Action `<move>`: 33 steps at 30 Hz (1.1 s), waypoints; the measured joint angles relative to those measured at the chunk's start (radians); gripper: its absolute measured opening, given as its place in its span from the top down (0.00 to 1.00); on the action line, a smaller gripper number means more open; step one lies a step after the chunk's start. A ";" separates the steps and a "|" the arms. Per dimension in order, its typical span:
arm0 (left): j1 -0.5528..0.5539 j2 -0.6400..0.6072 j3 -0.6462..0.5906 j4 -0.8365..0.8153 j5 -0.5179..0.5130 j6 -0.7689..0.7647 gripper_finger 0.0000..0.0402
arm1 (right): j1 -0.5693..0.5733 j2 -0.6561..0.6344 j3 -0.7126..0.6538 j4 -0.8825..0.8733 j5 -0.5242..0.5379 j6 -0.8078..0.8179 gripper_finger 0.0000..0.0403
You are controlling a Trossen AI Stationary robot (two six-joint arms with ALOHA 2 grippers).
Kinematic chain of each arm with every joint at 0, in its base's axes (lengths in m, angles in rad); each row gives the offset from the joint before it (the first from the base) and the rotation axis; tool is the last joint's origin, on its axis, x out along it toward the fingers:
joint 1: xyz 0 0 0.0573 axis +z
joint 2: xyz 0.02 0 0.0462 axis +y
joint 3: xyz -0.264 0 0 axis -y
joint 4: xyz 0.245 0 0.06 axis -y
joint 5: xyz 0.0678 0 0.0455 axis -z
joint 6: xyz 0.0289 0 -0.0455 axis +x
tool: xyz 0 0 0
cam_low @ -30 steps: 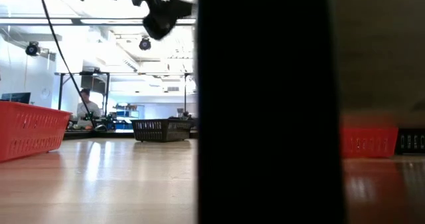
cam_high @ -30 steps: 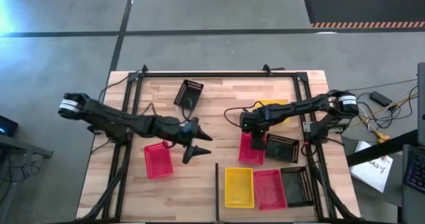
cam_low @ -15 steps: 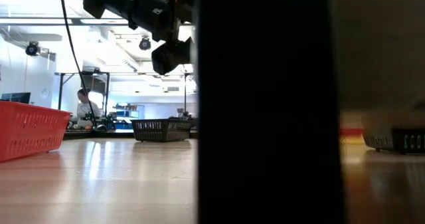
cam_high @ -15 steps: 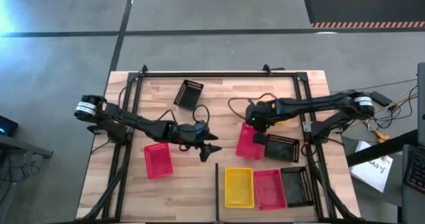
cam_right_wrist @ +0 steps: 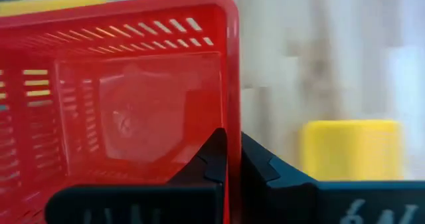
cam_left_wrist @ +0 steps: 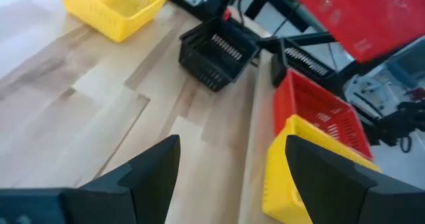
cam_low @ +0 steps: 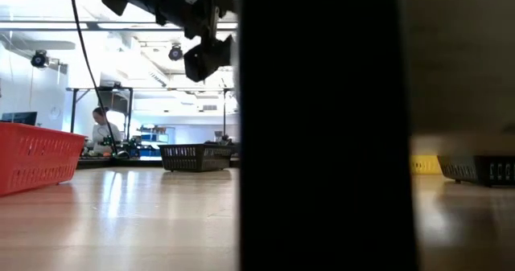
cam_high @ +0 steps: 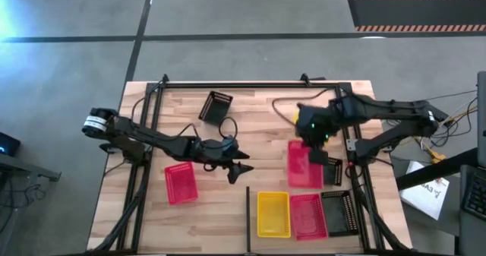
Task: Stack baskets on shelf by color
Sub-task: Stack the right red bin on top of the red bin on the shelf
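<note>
My right gripper is shut on a pink-red basket and carries it above the table, right of centre. My left gripper hovers open over the table's middle and touches nothing. On the shelf right of the thin black bar, a yellow basket, a pink-red one and a black one stand side by side on their bottoms. Loose on the table are a pink-red basket, a black basket, another black one and a yellow one. My right gripper pinches the pink-red basket's wall at its rim, one finger inside the basket and the other outside. The fingers come from above, at the basket's far end. The basket is lifted clear and hangs tilted below them.
A black frame rail runs along the table's far side, and rails run down both sides. A wide dark post blocks the middle of the low view. A person sits far behind the table. Bare wood lies around the left gripper.
My right gripper has lifted the pink-red basket off the table and carried it toward the right edge; it now hangs over the loose black basket's left side. My left gripper moved a short way toward the right and lower, staying open.
</note>
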 joint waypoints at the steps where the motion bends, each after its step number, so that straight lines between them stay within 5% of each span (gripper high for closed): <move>1: 0.000 -0.008 -0.002 0.000 0.003 0.004 0.36 | 0.038 0.006 0.002 0.002 -0.017 0.017 0.98; 13: 0.000 -0.113 -0.005 -0.061 0.011 0.005 0.36 | 0.504 0.182 -0.022 0.103 0.028 0.325 0.98; 18: 0.000 -0.146 -0.002 -0.070 0.045 0.005 0.36 | 0.540 0.269 -0.023 0.103 0.109 0.341 0.98; 33: 0.000 -0.239 0.002 -0.146 0.087 0.030 0.36 | 0.541 0.353 -0.029 0.077 0.116 0.323 0.97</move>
